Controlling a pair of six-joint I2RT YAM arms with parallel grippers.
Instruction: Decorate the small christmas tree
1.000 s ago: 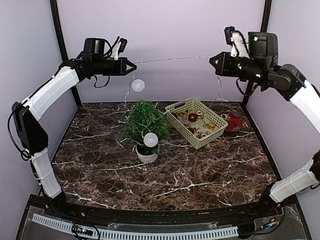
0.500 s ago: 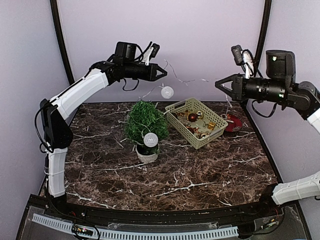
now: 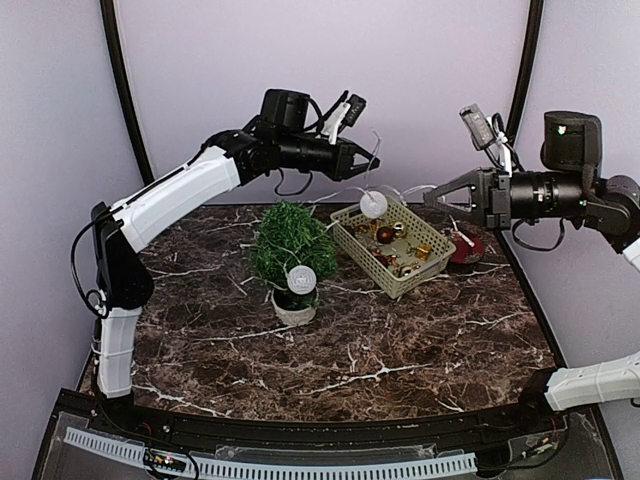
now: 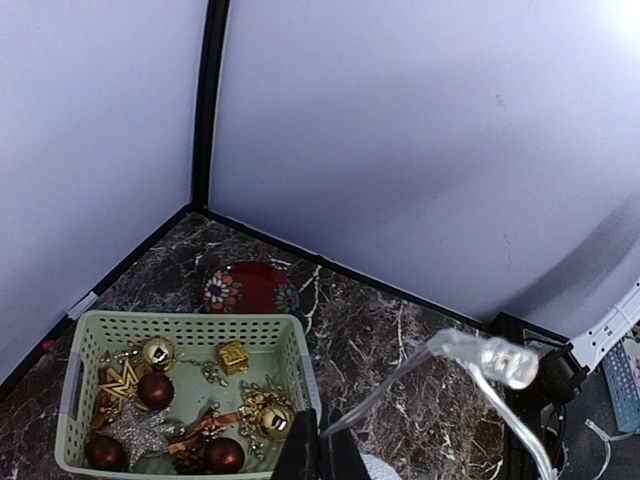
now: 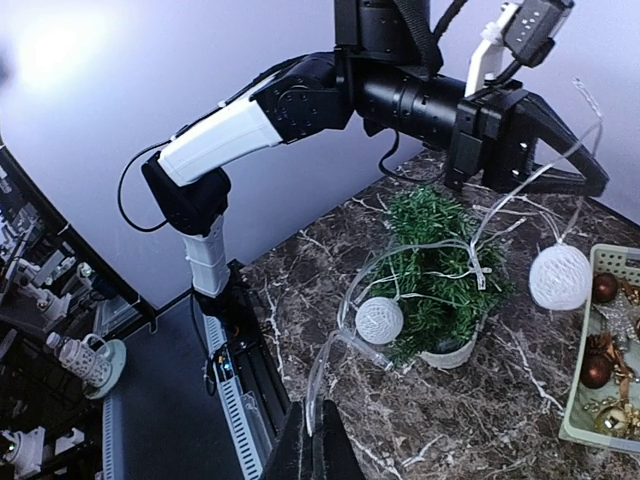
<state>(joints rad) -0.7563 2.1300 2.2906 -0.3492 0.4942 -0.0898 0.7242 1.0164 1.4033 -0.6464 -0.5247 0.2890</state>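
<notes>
Over dark marble table (image 3: 400,340), your left gripper (image 3: 369,160) and right gripper (image 3: 432,190) clamp a clear-wire white-ball light string (image 3: 373,204) trailing onto the small bushy dark-green christmas tree (image 3: 288,238).

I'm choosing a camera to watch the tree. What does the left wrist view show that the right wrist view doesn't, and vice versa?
Only left wrist: the red plate behind the basket. Only right wrist: the small christmas tree, a white ball light by it, and the left arm. Both: the light string, the basket and the marble table.
</notes>
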